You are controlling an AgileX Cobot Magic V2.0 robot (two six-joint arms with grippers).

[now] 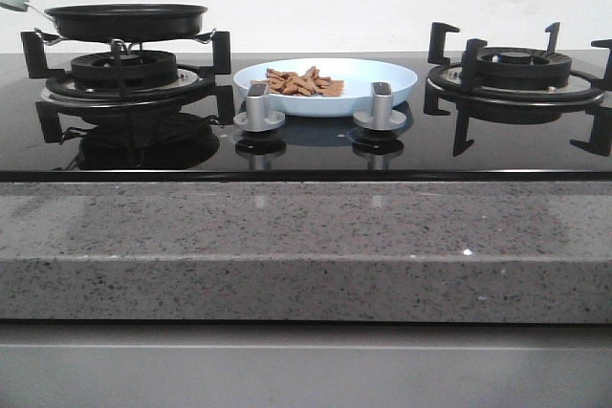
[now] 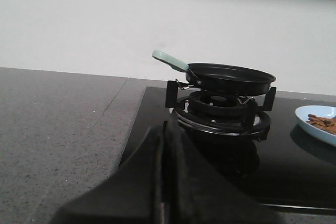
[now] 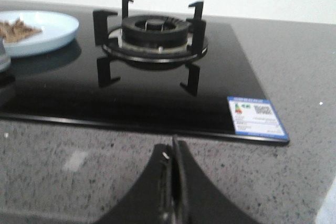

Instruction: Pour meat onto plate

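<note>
The meat (image 1: 304,82) is a heap of small reddish-brown pieces lying on the pale blue plate (image 1: 382,83), which sits on the black glass hob between the two burners. Plate and meat also show in the left wrist view (image 2: 321,123) and the right wrist view (image 3: 50,27). A black frying pan (image 1: 124,18) with a pale green handle rests on the left burner, also in the left wrist view (image 2: 231,76). My left gripper (image 2: 167,129) is shut and empty over the hob's left edge. My right gripper (image 3: 173,148) is shut and empty over the granite counter.
The right burner (image 1: 521,74) with black pan supports is bare, also in the right wrist view (image 3: 155,32). Two silver knobs (image 1: 258,107) (image 1: 381,107) stand in front of the plate. A speckled granite counter edge (image 1: 306,246) runs along the front. A blue label (image 3: 255,115) sits on the hob's corner.
</note>
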